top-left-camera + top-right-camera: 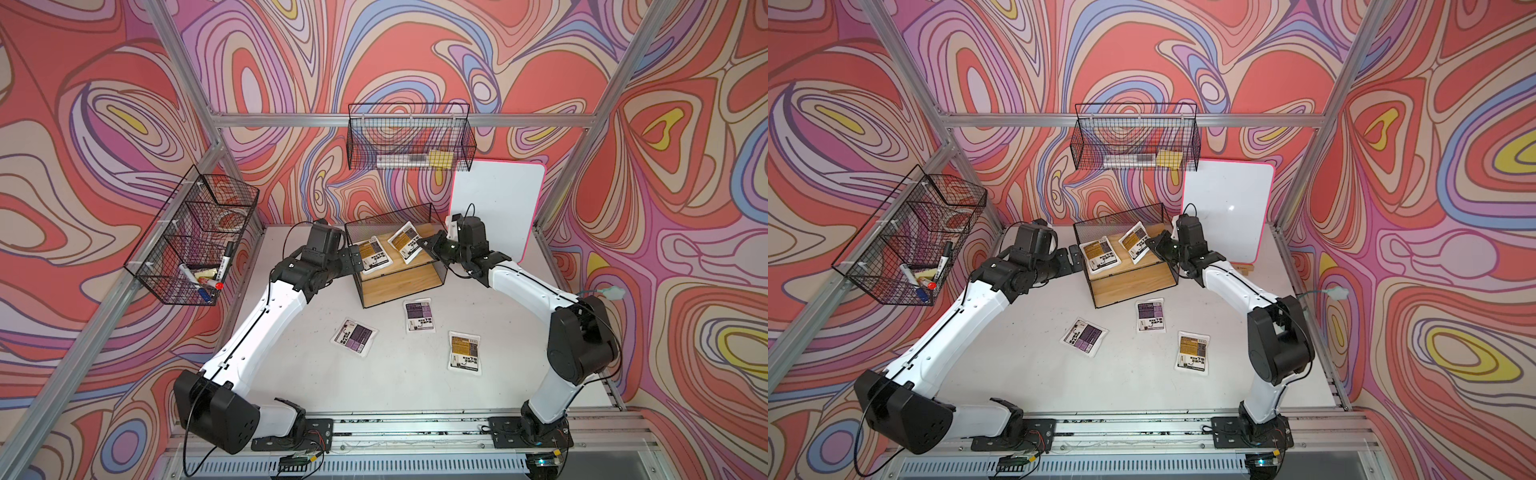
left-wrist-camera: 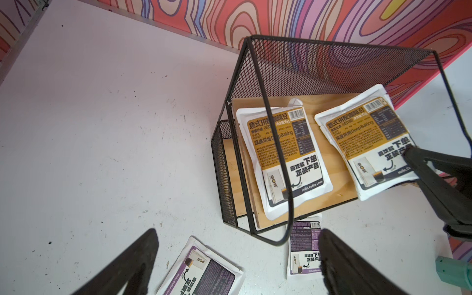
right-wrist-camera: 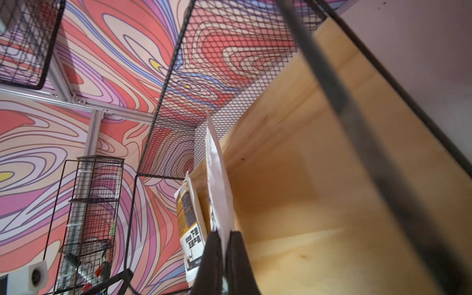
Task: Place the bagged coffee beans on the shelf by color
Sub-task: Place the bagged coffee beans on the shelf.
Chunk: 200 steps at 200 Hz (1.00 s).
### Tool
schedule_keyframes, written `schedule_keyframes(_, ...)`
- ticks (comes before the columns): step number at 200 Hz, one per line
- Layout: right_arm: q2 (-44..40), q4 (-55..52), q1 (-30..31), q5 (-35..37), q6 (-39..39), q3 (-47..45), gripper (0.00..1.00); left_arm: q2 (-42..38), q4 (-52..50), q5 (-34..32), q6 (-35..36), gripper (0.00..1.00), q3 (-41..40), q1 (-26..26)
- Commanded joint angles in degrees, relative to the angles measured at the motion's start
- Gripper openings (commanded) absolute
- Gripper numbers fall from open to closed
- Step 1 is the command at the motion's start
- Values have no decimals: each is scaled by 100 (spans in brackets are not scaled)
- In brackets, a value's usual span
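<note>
While on-shelf (image 2: 306,71), pouch (image 2: 367,138) in end effector (image 2: 408,152).

Walls (image 1: 415,50) on three sides of me: a printed swirl pattern in red, pink, lilac, blue and yellow. Bare aluminium frame bars (image 1: 291,120) run along the corners and across the back. Table top (image 1: 395,382) white, matte, flecked with dark specks and scuffs. Black wire basket (image 1: 409,137) hangs on the back wall with a yellow block (image 1: 441,159) inside. A second wire basket (image 1: 195,237), on the wall to my left, holds markers (image 1: 226,259). Pink-edged whiteboard (image 1: 498,199) leans upright at the rear right. Metal rail (image 1: 415,428) along the near edge. Light even, shadows soft.
</note>
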Motion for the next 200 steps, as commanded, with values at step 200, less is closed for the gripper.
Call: schedule_keyframes(200, 626, 465, 257, 23, 397, 220, 0, -307, 182, 175, -331, 99, -667, 55)
